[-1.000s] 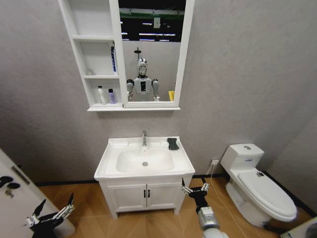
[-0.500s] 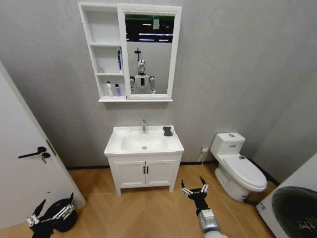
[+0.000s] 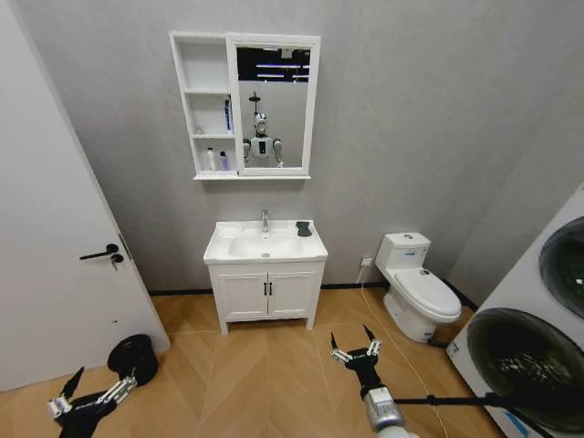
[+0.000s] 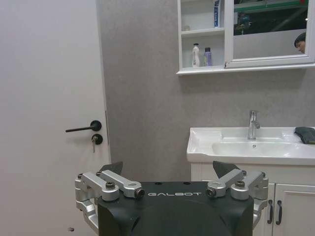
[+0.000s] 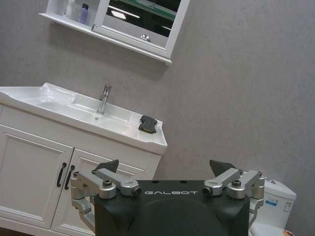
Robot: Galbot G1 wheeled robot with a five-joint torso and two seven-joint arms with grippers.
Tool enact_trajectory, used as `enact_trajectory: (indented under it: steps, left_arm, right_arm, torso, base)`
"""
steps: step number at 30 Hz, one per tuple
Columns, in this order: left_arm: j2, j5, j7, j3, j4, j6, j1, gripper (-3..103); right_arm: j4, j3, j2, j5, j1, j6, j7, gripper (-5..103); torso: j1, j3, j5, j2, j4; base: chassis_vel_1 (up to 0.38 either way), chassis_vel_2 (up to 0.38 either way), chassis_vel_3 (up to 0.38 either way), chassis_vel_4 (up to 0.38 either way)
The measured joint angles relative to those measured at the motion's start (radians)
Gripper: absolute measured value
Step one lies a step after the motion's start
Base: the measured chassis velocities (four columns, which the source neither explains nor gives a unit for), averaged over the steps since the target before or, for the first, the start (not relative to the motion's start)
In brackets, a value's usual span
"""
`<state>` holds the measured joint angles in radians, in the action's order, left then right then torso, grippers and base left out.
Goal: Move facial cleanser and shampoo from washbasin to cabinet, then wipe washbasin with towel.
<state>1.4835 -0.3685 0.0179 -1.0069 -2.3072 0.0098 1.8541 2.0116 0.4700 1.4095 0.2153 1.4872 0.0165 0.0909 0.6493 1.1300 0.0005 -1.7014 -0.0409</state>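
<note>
The robot stands back from the washbasin (image 3: 265, 245), which sits against the grey wall on top of a low white vanity (image 3: 266, 294) with two doors. A small dark towel (image 3: 303, 228) lies folded on the washbasin's rim, just beside the faucet (image 3: 265, 220) and toward the toilet (image 3: 417, 290).

Above the washbasin hangs the cabinet (image 3: 210, 105) with its open shelves and a mirror (image 3: 272, 105). Two small bottles (image 3: 215, 161) stand side by side on the bottom shelf. One taller blue and white bottle (image 3: 228, 115) stands on the middle shelf, right next to the mirror.

The left hand (image 3: 91, 396) hangs low over the wood floor, near a white door (image 3: 55, 237), with its fingers spread apart and nothing in them. The right hand (image 3: 351, 350) also hangs low over the floor, in front of the vanity and well apart from it. Its fingers are spread apart too, and it holds nothing.
</note>
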Motion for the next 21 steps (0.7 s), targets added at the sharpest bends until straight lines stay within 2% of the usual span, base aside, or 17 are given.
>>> enact_trajectory:
  steps: [2,3,5,7,21]
  left_arm:
    - [0.0,0.0,0.0,0.0,0.0,0.0,0.0,100]
    - [0.0,0.0,0.0,0.0,0.0,0.0,0.0,100]
    - [0.0,0.0,0.0,0.0,0.0,0.0,0.0,100]
    - [0.0,0.0,0.0,0.0,0.0,0.0,0.0,100]
    - [0.0,0.0,0.0,0.0,0.0,0.0,0.0,100]
  right_arm:
    - [0.0,0.0,0.0,0.0,0.0,0.0,0.0,100]
    - [0.0,0.0,0.0,0.0,-0.001,0.0,0.001,100]
    - [0.0,0.0,0.0,0.0,-0.001,0.0,0.001,100]
    - [0.0,0.0,0.0,0.0,-0.001,0.001,0.001,100]
    - [-0.001,0.0,0.001,0.0,-0.001,0.001,0.002,100]
  torso:
    - [0.0,0.0,-0.0009,0.0,0.0001]
    - [0.001,0.0,-0.0003,0.0,0.0009]
    - [0.001,0.0,-0.0001,0.001,0.0011]
    - [0.001,0.0,-0.0007,0.0,0.0005]
    - [0.0,0.0,-0.0005,0.0,0.0004]
  base:
    - [-0.089,-0.009,0.047,-0.02]
    - [-0.075,0.036,0.091,-0.024]
    - [-0.058,0.055,0.091,-0.026]
    - [-0.022,0.023,0.032,-0.014]
    - [0.0,0.0,0.0,0.0]
